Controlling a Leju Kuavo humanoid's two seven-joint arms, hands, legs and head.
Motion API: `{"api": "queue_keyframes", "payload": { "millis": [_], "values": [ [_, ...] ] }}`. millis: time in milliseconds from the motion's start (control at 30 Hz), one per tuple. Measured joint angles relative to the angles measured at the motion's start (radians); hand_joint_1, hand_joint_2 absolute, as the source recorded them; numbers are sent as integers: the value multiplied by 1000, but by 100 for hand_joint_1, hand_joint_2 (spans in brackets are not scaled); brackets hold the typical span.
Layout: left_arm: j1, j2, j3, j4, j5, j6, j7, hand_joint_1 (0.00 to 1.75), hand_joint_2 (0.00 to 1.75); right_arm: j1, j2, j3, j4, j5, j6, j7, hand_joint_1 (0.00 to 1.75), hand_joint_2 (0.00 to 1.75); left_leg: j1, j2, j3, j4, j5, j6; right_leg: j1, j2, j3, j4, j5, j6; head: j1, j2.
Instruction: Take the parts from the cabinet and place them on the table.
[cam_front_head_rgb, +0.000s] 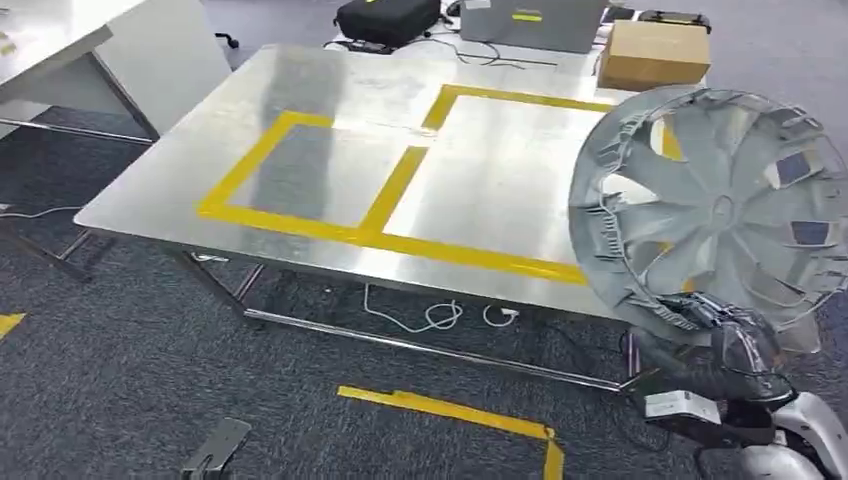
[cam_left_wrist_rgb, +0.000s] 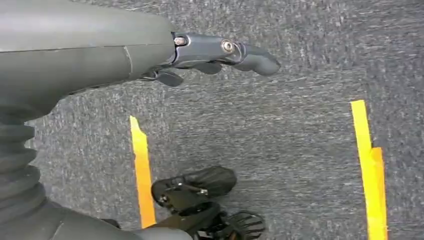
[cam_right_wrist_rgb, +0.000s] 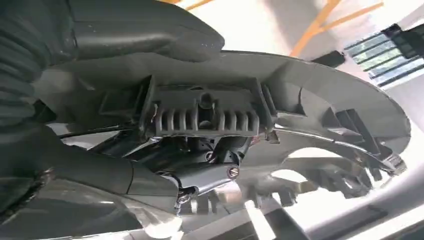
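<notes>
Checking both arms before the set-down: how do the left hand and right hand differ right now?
The right hand grips the grey round plastic wheel cover by its rim, raised near the steel table; the left hand holds nothing. The right hand's fingers are closed on the cover; the left hand hangs over grey carpet. Both are dark grey.

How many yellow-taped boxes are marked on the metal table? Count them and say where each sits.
2. A smaller box lies on the table's left part; a larger box adjoins it on the right, partly hidden behind the wheel cover held by the right hand.
</notes>
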Motion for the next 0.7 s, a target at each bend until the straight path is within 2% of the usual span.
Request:
{"api": "queue_keyframes", "payload": {
  "millis": [67,100,133,167,233,267,300,333,400,433,467,567,600,633,667,700],
  "values": [
    [1,0,0,0,0,0,0,0,175,1,0,-3,0,-1,-2,0,175,175,2,1,3,-1,-3,-4,2,2,1,1,-3,-10,0,0],
    [0,3,0,0,0,0,0,0,175,2,0,-3,0,-1,-2,1,175,175,3,1,3,3,-14,-11,-5,1,7,-4,-3,-17,1,0],
    [-1,0,0,0,0,0,-1,0,175,1,0,-4,0,-1,-2,1,175,175,3,2,-6,32,-30,-19,-5,0,12,-4,-6,-23,-6,0],
    [-2,0,0,0,-1,0,-2,0,175,2,0,-4,0,-1,-2,1,175,175,7,2,-37,98,-64,-26,-5,-1,14,-4,-9,-28,-10,0],
    [1,0,0,0,0,0,-1,0,175,1,0,-4,0,0,-2,0,175,175,12,2,-127,270,-132,-34,-4,-1,17,-4,-13,-33,-9,0],
    [4,0,0,0,0,0,-1,0,175,1,0,-4,0,0,-2,0,175,175,14,2,-157,319,-138,-34,-4,-1,20,-4,-15,-34,-9,0],
    [5,0,0,0,0,0,-1,0,175,1,0,-4,0,-1,-2,0,175,175,14,2,-163,319,-119,-33,-4,0,24,-4,-18,-33,-9,0],
    [4,0,0,0,0,0,0,0,175,-2,0,-3,0,-2,0,0,175,175,14,2,-148,275,-77,-31,-3,2,30,-4,-21,-33,-9,0],
    [-1,0,0,0,0,0,3,0,175,-9,0,-3,0,-6,1,2,175,175,12,2,-75,98,30,-18,-2,2,45,-4,-29,-29,-9,0],
    [-2,0,0,0,0,1,7,0,175,-12,0,-3,1,-8,2,3,175,175,8,2,-47,33,45,-8,-4,2,48,-6,-33,-27,-7,0],
    [-4,1,0,0,0,1,11,0,175,-19,0,-2,2,-9,2,3,175,175,4,2,-42,21,38,-2,3,3,45,-5,-35,-21,-7,0],
    [-4,0,0,0,0,2,15,0,175,-26,0,-2,3,-10,3,1,175,175,1,2,-41,9,27,3,-2,2,44,-16,-32,-3,-8,0],
    [-6,-1,0,0,0,3,14,0,175,-28,0,-3,3,-12,3,1,175,175,7,1,-31,-9,32,7,2,2,50,-21,-36,5,-7,0],
    [-5,-5,0,0,-1,3,14,0,175,-27,0,-3,4,-14,3,1,175,175,11,2,-17,-24,37,9,1,1,42,-6,-49,4,-3,0],
    [-8,-4,0,0,0,4,14,0,175,-31,0,-3,5,-16,4,0,175,175,12,2,-11,-30,37,15,2,3,18,42,-74,4,-1,0],
    [-9,-3,0,0,0,4,14,0,175,-34,0,-3,8,-15,5,0,175,175,12,2,-11,-30,36,16,3,2,-25,123,-107,6,2,0]
  ]
}}
